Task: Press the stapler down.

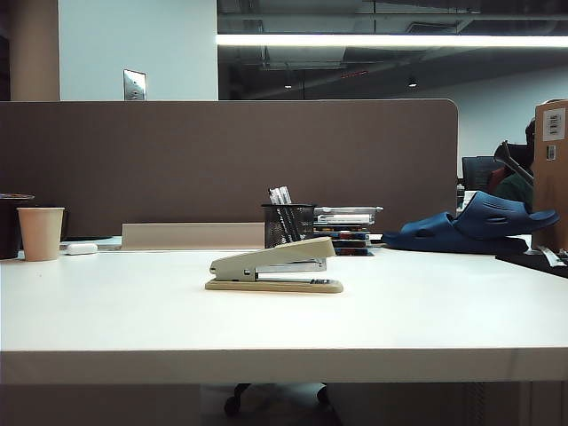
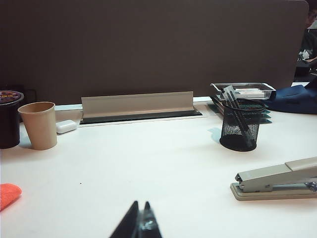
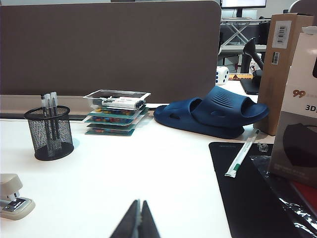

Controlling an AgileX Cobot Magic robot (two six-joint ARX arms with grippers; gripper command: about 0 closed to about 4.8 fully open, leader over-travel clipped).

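Observation:
The beige stapler point(image 1: 275, 268) lies on the white table near its middle, its top arm raised at an angle over the silver magazine. In the left wrist view the stapler point(image 2: 277, 181) lies far off to one side of my left gripper point(image 2: 140, 203), which is shut with nothing in it. Only the stapler's point(image 3: 14, 198) end shows in the right wrist view. My right gripper point(image 3: 138, 202) hovers over bare table, shut and empty. Neither gripper shows in the exterior view.
A black mesh pen cup point(image 1: 287, 225) stands just behind the stapler, next to stacked trays point(image 1: 346, 229). A paper cup point(image 1: 41, 232) and a small white object point(image 1: 82, 248) are at the far left. Blue slippers point(image 1: 470, 226) and a cardboard box point(image 1: 550, 173) lie at the right, with a black mat point(image 3: 247, 193).

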